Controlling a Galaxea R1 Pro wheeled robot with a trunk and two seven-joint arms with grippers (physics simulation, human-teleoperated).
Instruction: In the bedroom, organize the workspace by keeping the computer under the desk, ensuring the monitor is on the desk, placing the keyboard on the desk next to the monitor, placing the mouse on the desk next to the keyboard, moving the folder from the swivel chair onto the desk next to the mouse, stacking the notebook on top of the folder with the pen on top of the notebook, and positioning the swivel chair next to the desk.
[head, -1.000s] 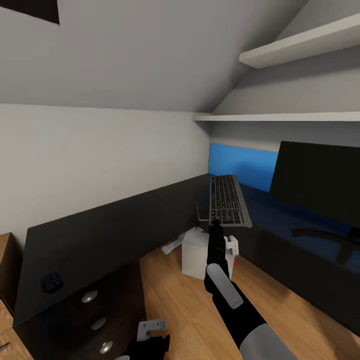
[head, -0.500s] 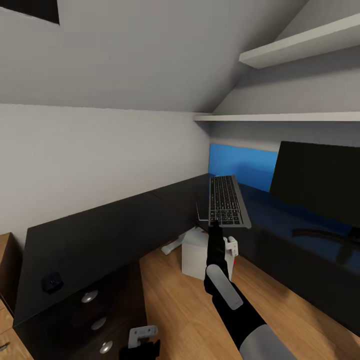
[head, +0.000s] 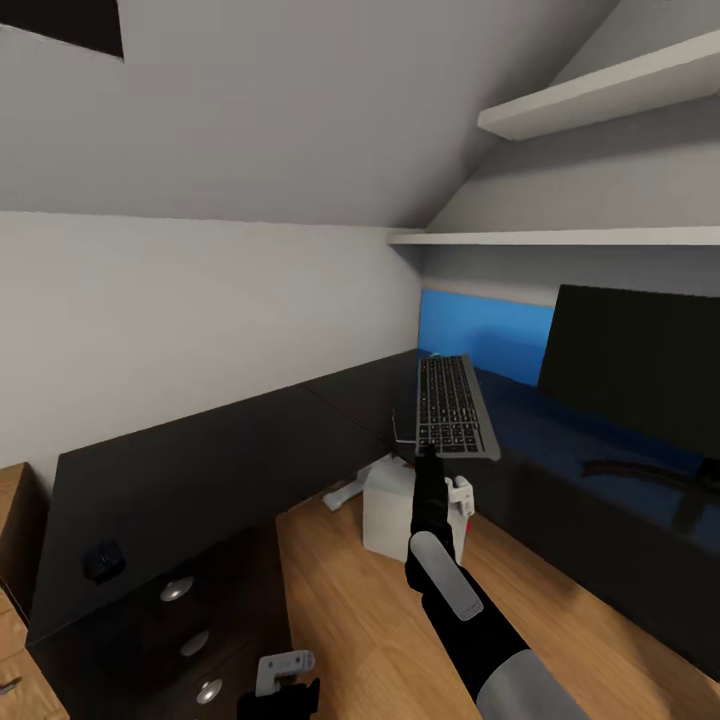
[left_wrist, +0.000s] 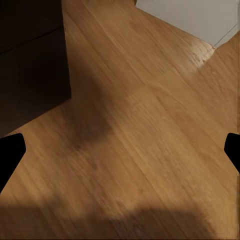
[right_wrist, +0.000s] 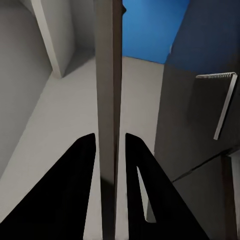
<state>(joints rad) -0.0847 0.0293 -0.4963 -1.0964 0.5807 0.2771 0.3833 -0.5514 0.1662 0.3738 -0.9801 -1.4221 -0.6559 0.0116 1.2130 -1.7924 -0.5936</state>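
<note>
Keyboard (head: 457, 406) sat clamped at its near short edge in the right gripper (head: 428, 452), held up above the black desk (head: 200, 470) at the inner corner of the L, with the arm reaching out from below. Its long axis ran away from the robot toward the blue wall panel (head: 485, 335), keys facing up and the far end tipped slightly higher. The monitor (head: 635, 365) stood just to its right on the desk, screen dark.

From the head, a small black mouse (head: 103, 560) lay on the near left stretch of the desk, above the drawers with round knobs (head: 177, 589), well apart from the keyboard. The pale computer (head: 392, 505) stood on the wooden floor (head: 350, 620) below the desk edge, beside the arm. The left gripper (head: 283, 675) hung low beside the drawers.

In the right wrist view the keyboard (right_wrist: 107, 100) appeared edge-on as a thin grey slab running straight out between the two dark fingers (right_wrist: 75, 180), which pressed on either face; a notebook (right_wrist: 217, 100) lay on the desk beyond. The left wrist view showed floor boards (left_wrist: 130, 140) and the two fingertips (left_wrist: 10, 155) spread wide apart, gripping nothing.
</note>
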